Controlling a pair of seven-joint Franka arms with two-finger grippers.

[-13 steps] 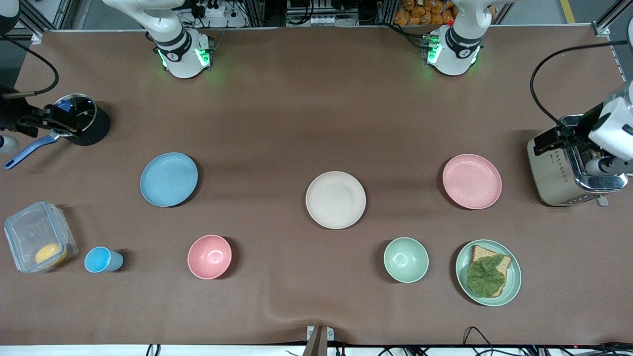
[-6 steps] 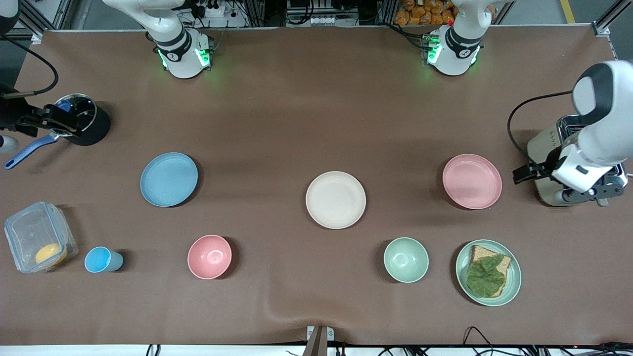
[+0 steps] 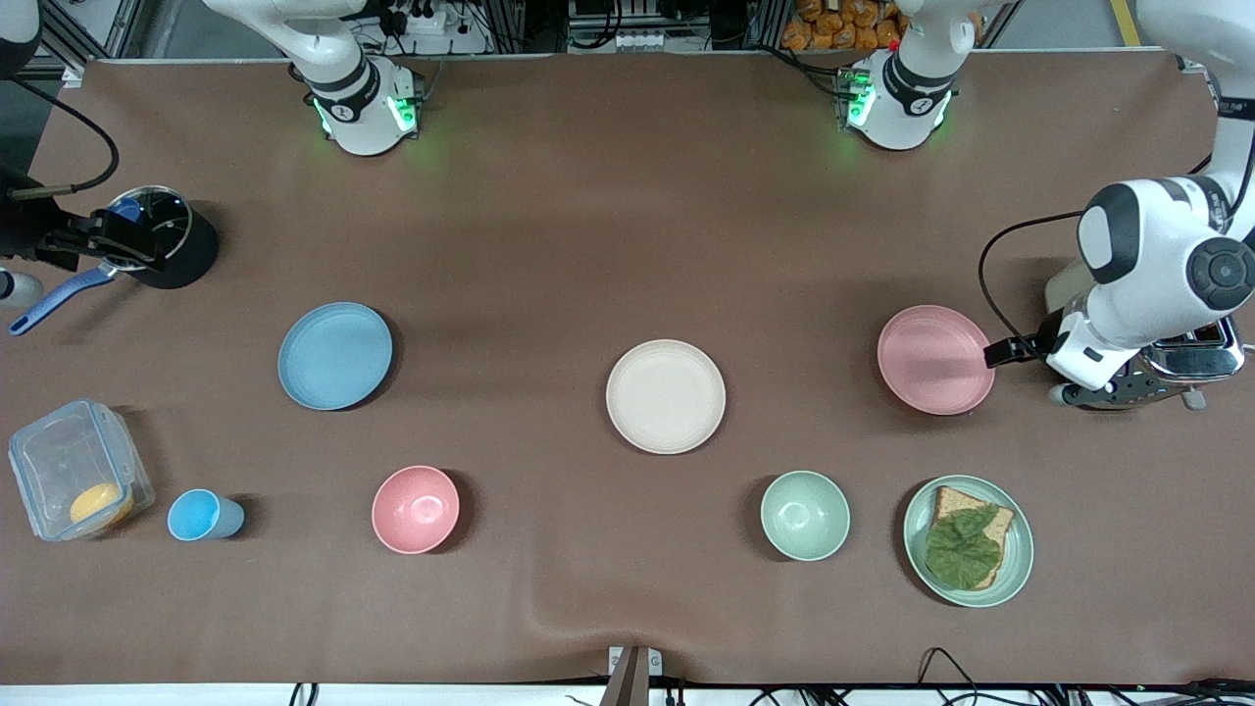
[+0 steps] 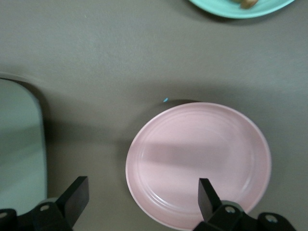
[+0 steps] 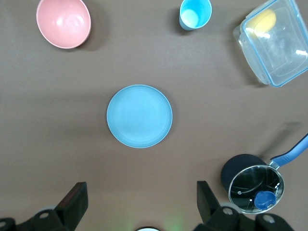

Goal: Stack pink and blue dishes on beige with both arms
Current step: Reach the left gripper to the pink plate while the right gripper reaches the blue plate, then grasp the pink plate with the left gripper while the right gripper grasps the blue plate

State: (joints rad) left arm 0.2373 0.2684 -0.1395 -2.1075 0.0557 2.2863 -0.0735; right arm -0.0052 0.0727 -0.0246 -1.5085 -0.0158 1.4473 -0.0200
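Left gripper [image 4: 139,202] has swung in from the toaster [image 3: 1172,358] at the left arm's table edge and now hovers, fingers wide apart, by the pink plate's [image 3: 935,359] rim: the pick is about to start. Right gripper [image 5: 139,204], fingers apart, hangs high over the pot [image 3: 157,235] near the right arm's edge, unmoved. Blue plate [image 3: 334,355] and beige plate [image 3: 666,396] lie untouched, beige mid-table. The arm hides much of the toaster.

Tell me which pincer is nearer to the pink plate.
Left. The left pincer hangs open over the pink plate's edge by the toaster; the right pincer waits open near the saucepan.
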